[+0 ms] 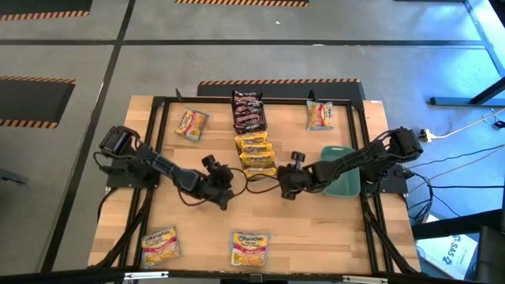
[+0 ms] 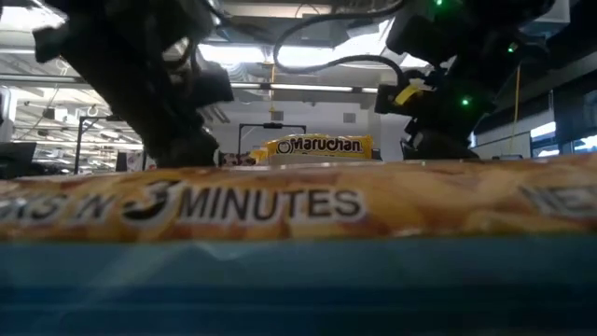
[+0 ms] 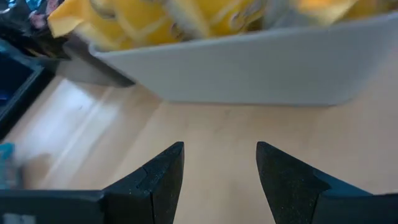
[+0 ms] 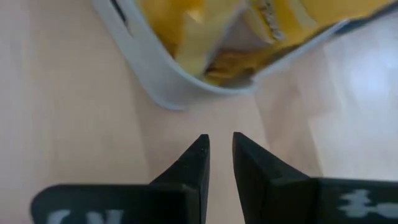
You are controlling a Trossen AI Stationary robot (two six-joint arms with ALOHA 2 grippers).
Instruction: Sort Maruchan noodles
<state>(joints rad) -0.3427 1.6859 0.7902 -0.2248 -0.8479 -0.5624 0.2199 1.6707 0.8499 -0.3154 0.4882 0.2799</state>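
Left gripper [image 3: 219, 177]: held low over the table beside the clear bin [image 3: 261, 71], fingers spread, nothing held.
Right gripper [image 4: 221, 165]: lowered near the yellow packets [image 4: 205, 25], fingers nearly pressed together, nothing pinched.

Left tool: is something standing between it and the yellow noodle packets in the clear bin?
Yes. The near wall of the clear bin stands between the left tool and the yellow packets; bare wooden table lies before it.
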